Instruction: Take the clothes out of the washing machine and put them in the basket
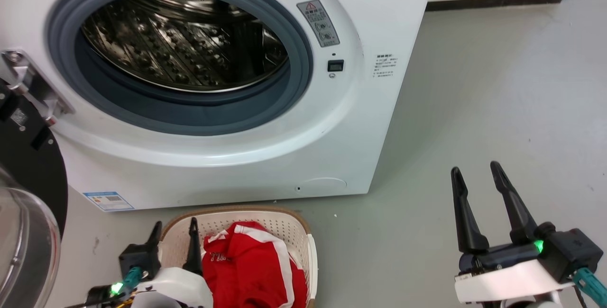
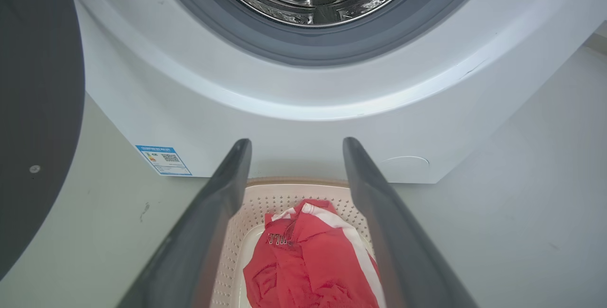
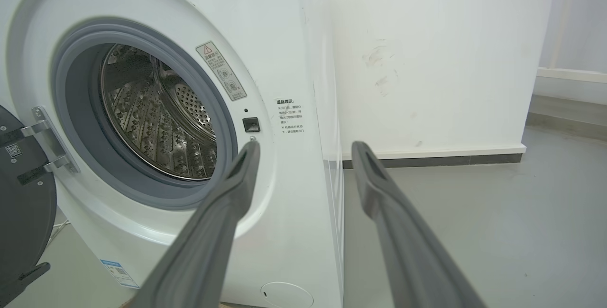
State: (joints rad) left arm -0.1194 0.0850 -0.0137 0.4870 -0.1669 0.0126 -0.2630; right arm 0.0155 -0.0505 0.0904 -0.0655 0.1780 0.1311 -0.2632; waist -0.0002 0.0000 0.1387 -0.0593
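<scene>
left gripper (image 1: 174, 223) spread apart, empty, over basket (image 1: 289, 222) | right gripper (image 1: 475, 167) spread apart, empty, over floor (image 1: 474, 85) | red white-striped garment (image 1: 251, 270) lies in basket | washing machine (image 1: 332, 123) door (image 1: 33, 175) open

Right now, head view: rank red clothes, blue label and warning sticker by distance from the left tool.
1. Red clothes, in the basket beside the left tool.
2. Blue label, washing machine lower left.
3. Warning sticker, upper right of the door opening.

I see glossy perforated steel drum (image 1: 185, 42), matt grey rubber seal (image 1: 294, 76); ahead of left gripper (image 1: 175, 223), soft red cloth garment (image 1: 251, 270) in perforated plastic basket (image 1: 284, 222).
</scene>
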